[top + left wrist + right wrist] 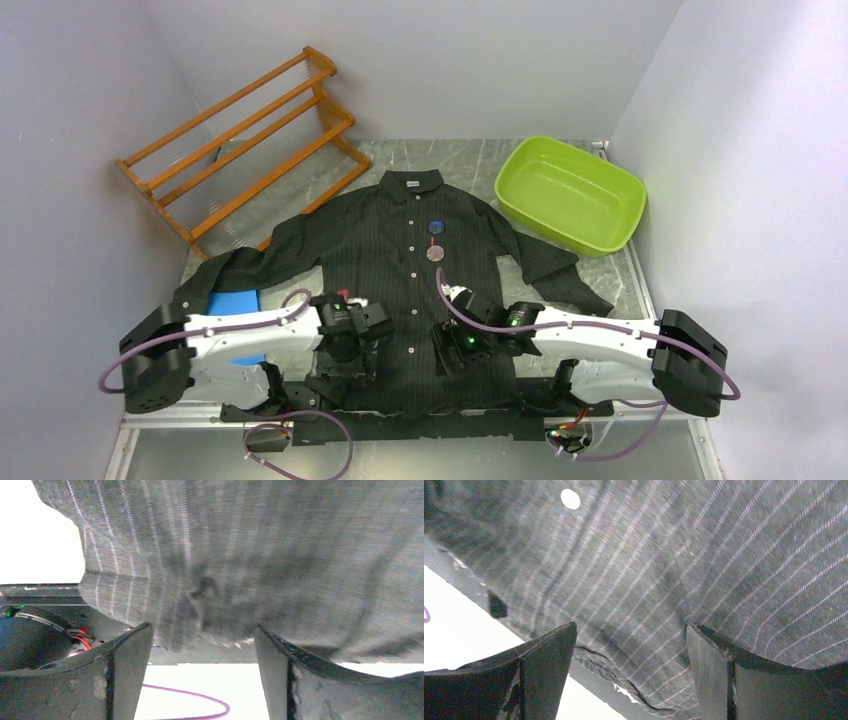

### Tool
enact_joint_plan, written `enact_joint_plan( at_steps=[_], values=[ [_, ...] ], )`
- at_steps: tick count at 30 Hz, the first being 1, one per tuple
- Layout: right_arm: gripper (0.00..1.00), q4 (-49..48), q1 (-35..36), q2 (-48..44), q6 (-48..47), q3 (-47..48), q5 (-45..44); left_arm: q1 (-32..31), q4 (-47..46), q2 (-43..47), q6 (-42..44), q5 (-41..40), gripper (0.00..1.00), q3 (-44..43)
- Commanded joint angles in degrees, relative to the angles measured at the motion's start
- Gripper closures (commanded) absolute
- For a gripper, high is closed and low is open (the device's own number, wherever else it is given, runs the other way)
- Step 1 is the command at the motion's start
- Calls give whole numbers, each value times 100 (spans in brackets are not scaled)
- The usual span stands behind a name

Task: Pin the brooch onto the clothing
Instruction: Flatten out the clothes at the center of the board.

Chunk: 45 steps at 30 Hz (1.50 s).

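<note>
black pinstriped shirt (400, 270); lime-green tub (570, 195); orange wooden rack (245, 135)

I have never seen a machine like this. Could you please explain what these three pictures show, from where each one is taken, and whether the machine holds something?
The machine is two robot arms bolted at the table's near edge. The big picture looks down from above and behind them. The other two come from a camera on each wrist, so the dark shapes at the bottom are that gripper's own fingers.

On the table lies a black pinstriped shirt, spread flat, with two small round things on its chest, perhaps brooches. Around it are a wooden rack, a green tub and something blue under a sleeve.

The left gripper and right gripper stand open over the shirt's lower part. Neither holds anything.
</note>
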<state>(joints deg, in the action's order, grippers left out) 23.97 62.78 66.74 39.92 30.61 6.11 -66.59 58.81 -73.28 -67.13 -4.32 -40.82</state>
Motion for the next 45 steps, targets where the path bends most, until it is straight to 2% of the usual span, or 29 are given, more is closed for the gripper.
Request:
enact_joint_plan(
  at_steps=[1,4,7,10,13,15,17,18,24,27,29,31,33,39,45],
  values=[
    [15,-251,-289,47,-459,694,204,246,191,720,672,-195,16,-783],
    [15,-805,-853,167,-714,863,622,799,-447,990,1450,-91,10,-961],
    [16,-1559,-1686,425,-864,998,1254,1756,-1399,1025,2159,421,9,-930],
    [16,-1922,-2362,836,-1071,1334,1412,2757,-2468,685,2683,1130,10,-939],
    [18,-2233,-2916,1468,-1255,1711,1345,3399,-3012,-174,3041,1330,13,-1347],
    [20,-2358,-3274,1911,-1276,2033,1342,3694,-3242,-800,3143,1455,16,-1744],
    [25,-2601,-3583,2357,-1254,2302,1387,4018,-3456,-1441,3247,1895,30,-2255],
    [26,-2685,-3711,2588,-1263,2497,1427,4093,-3555,-1717,3350,1978,35,-2583],
    [34,-2274,-4032,4020,-1532,4192,1296,4144,-3167,-3401,4078,974,51,-4433],
    [50,-1818,-4081,4664,-1758,5171,1110,4170,-3058,-4149,4386,732,55,-5232],
    [53,-1543,-4111,5056,-1879,5744,859,4215,-2994,-4599,4518,695,64,-5719],
    [66,-1332,-4147,5431,-1990,6204,784,4277,-2941,-5051,4635,768,74,-6198],
    [72,-1190,-4183,5787,-2062,6587,797,4302,-2718,-5498,4798,668,82,-6774],
    [85,-688,-4207,6735,-2196,7590,787,4386,-2331,-6566,5060,353,94,-7953],
    [86,-524,-4293,7201,-2131,8083,740,4437,-2295,-7148,5194,-70,98,-8400]
  ],
)
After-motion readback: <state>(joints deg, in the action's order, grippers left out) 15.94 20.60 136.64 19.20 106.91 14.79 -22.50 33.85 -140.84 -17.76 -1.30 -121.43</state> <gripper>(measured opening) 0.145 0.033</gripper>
